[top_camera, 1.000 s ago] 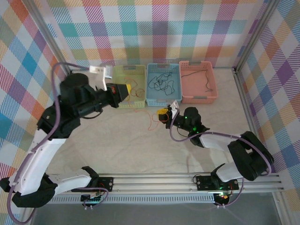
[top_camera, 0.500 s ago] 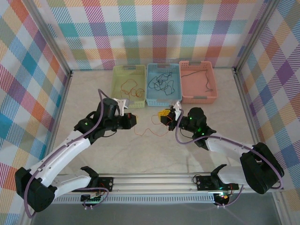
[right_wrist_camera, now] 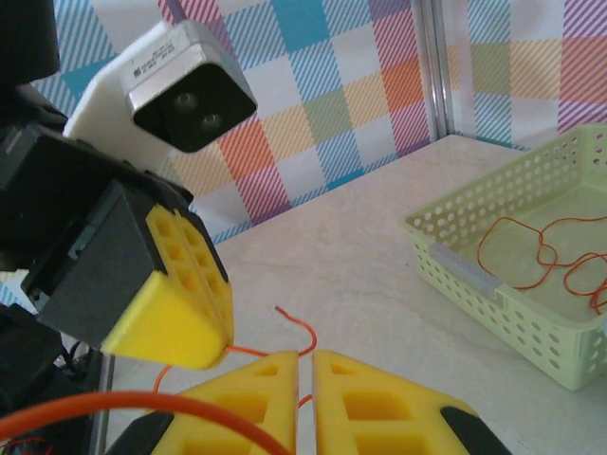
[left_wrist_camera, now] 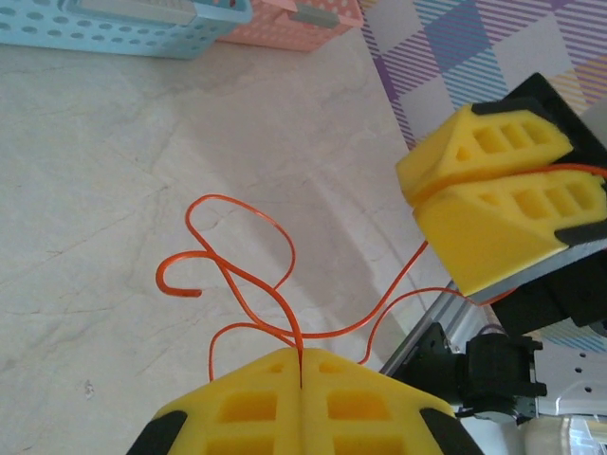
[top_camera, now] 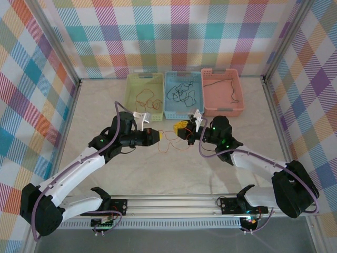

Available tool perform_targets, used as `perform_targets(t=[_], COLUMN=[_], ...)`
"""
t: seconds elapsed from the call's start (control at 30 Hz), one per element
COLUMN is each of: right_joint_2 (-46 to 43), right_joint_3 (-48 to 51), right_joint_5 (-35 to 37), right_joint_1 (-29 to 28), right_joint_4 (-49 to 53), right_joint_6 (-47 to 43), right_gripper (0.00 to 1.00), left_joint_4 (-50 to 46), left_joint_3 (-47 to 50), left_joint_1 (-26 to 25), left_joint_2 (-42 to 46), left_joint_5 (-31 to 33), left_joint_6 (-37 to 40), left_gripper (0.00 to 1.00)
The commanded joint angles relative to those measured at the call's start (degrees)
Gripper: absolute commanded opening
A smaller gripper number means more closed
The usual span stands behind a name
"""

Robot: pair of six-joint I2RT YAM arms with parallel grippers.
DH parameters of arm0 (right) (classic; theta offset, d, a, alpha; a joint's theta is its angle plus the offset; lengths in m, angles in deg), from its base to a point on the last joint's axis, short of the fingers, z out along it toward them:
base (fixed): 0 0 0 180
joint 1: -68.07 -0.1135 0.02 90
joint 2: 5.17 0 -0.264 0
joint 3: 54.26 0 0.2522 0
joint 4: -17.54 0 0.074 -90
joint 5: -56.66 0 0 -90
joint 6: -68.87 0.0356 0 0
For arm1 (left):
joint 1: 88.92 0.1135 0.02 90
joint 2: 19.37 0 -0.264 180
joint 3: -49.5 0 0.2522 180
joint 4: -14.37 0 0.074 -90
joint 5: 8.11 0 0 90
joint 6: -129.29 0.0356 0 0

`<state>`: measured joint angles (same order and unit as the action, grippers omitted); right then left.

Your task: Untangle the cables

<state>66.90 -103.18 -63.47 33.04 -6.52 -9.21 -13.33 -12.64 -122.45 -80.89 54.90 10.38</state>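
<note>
A thin orange cable point(top_camera: 170, 140) hangs in loops between my two grippers above the table's middle. My left gripper point(top_camera: 157, 136) is shut on one end; in the left wrist view the strand point(left_wrist_camera: 248, 277) runs into the seam between its yellow fingers point(left_wrist_camera: 301, 356). Just to the right, my right gripper point(top_camera: 180, 129) is slightly open around the same cable, which shows as an orange line between its fingers point(left_wrist_camera: 493, 213). In the right wrist view the right gripper point(right_wrist_camera: 305, 360) has the cable point(right_wrist_camera: 305, 334) curling just beyond its tips, with the left gripper point(right_wrist_camera: 180, 308) close by.
Three baskets stand in a row at the back: a green basket point(top_camera: 135, 97) with orange cables point(top_camera: 148, 99), a blue basket point(top_camera: 169, 100) with black cables point(top_camera: 181, 94), and a pink basket point(top_camera: 239, 97) with one dark cable. Plaid walls enclose the table.
My left arm swung down from over the green basket to the table's middle, then right toward the right gripper, and now holds the orange cable. My right gripper shifted slightly back.
</note>
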Motion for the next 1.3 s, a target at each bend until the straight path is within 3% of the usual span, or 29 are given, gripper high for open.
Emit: perform_targets(t=[0.0,0.63,1.27], right_joint_2=[0.8,-1.0,-1.5], right_joint_3=[-2.0,-11.7,-22.3], right_joint_5=[-1.7,-2.2,-6.1], right_joint_1=[-0.9,-4.4,-4.5], right_joint_4=[0.3,13.7,25.9], right_joint_6=[3.5,4.8,4.3], right_gripper=[0.13,0.13,0.13], left_joint_4=[1.9,-4.2,2.5], left_joint_3=[1.4,0.1,0.1], left_joint_1=[0.2,0.2,0.2], left_joint_2=[2.1,8.5,12.3], left_joint_5=[-2.2,0.7,-1.1], left_joint_6=[1.1,8.4,15.9], left_gripper=[0.0,0.0,0.0])
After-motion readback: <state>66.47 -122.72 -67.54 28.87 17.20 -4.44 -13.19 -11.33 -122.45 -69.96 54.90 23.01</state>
